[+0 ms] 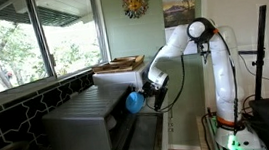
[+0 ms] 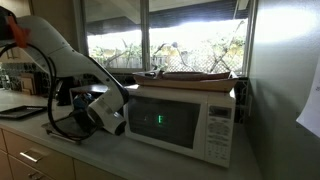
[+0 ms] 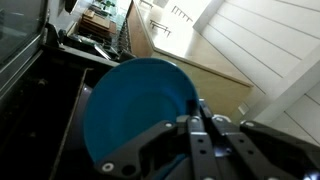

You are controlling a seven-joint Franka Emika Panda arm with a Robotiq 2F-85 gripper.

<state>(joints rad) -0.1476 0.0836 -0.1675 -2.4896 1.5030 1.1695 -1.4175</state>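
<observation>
A round blue bowl fills the middle of the wrist view. My gripper is shut on its rim, the two fingers pressed close together over the edge. In an exterior view the blue bowl hangs from the gripper just in front of the open grey toaster oven, above its lowered door. In an exterior view the gripper sits to the left of the white microwave, whose door is shut; the bowl is hard to make out there.
A flat wooden tray lies on top of the microwave, under the window. The microwave stands on a counter with drawers below. A black stand rises beside the arm's base.
</observation>
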